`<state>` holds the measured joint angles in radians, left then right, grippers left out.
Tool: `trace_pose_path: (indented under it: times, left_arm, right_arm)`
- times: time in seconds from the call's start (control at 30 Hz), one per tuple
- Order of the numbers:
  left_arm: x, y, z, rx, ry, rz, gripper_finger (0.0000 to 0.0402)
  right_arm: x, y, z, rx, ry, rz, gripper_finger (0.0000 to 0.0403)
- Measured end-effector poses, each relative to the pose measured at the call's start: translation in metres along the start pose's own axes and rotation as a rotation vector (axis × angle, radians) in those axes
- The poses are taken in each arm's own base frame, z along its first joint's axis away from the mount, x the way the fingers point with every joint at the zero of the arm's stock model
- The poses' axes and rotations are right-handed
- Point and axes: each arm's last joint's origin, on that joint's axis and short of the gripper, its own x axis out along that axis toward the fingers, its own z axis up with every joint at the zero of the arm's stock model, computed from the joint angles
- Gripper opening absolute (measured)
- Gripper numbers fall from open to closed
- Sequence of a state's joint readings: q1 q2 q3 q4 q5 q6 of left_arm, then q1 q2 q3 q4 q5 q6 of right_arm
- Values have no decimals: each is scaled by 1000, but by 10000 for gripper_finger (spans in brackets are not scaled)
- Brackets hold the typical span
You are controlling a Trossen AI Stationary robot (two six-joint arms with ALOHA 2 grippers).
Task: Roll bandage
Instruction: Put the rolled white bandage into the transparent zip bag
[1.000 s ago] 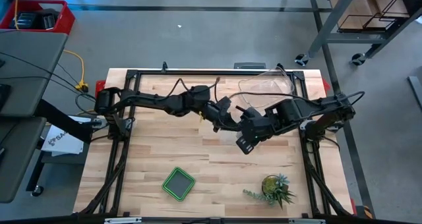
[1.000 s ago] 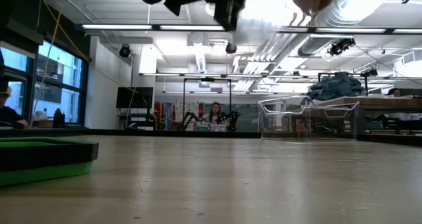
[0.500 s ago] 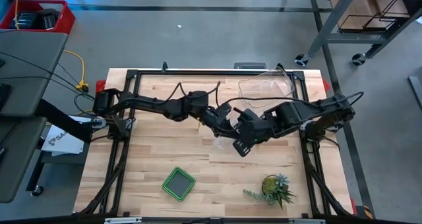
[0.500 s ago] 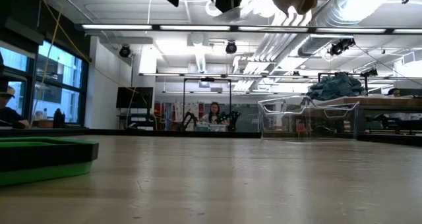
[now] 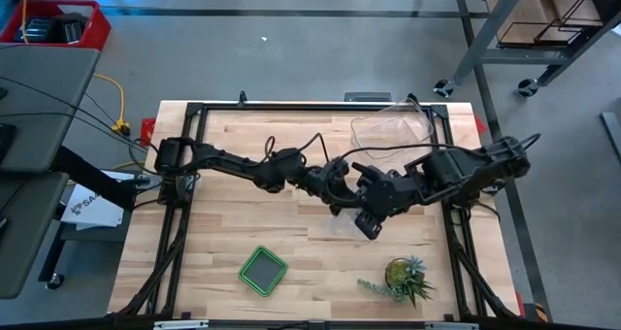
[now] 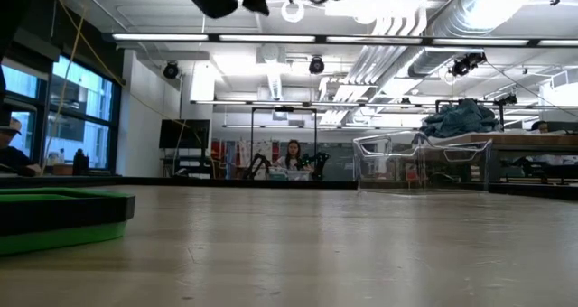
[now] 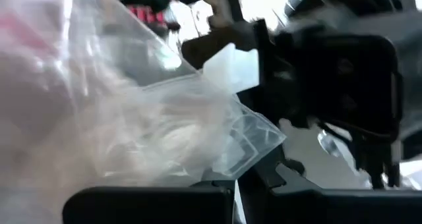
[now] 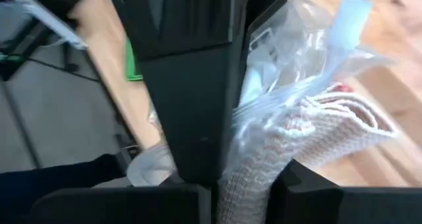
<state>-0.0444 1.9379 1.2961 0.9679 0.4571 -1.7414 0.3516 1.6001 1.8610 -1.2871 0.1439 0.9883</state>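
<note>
Above mid-desk, we clamped the left gripper (image 5: 342, 196) on the plastic bag (image 7: 132, 118). The right gripper (image 5: 369, 214) pinched the bandage (image 8: 310, 138), which pointed straight out from between its fingers.

Bright even overhead light, ceiling strip lights (image 6: 271, 38) glaring, wrist views blurred, soft shadows

Bandage (image 8: 310, 135) — woven white gauze, rough; bag (image 7: 151, 125) — glossy crinkled plastic; table (image 5: 233, 228) — pale wood.

Place: robotics lab or workshop
Evidence: concrete floor (image 5: 291, 58), exposed ceiling ducts (image 6: 470, 18), wheeled metal racks (image 5: 524, 29), far workbenches (image 6: 506, 144)
</note>
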Motion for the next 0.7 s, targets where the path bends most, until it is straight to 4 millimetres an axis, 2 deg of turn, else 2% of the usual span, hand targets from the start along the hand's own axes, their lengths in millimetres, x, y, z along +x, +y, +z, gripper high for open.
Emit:
trace_pose_path:
  times: [0.07, 0.17, 0.33, 0.47, 0.6, 0.7]
  left_arm:
    - [-5, 7, 2, 10, -25, 19, 0]
    - [-16, 18, 4, 2, -53, 43, 0]
    - [-37, 42, -2, -34, -78, 77, 0]
    - [-64, 62, -20, -68, -203, 111, 0]
    - [-85, 95, -45, -154, -309, 207, 0]
    - [-94, 123, -59, -194, -295, 340, 0]
  right_arm:
    - [2, -1, -2, -7, -8, -31, 45]
    - [18, 1, -2, 2, -36, -18, 45]
    - [69, -4, -6, 34, -8, 51, 45]
    - [97, -12, -6, 71, -39, 89, 45]
    - [120, -13, -6, 99, -81, 201, 45]
    - [145, -21, -8, 146, -100, 291, 45]
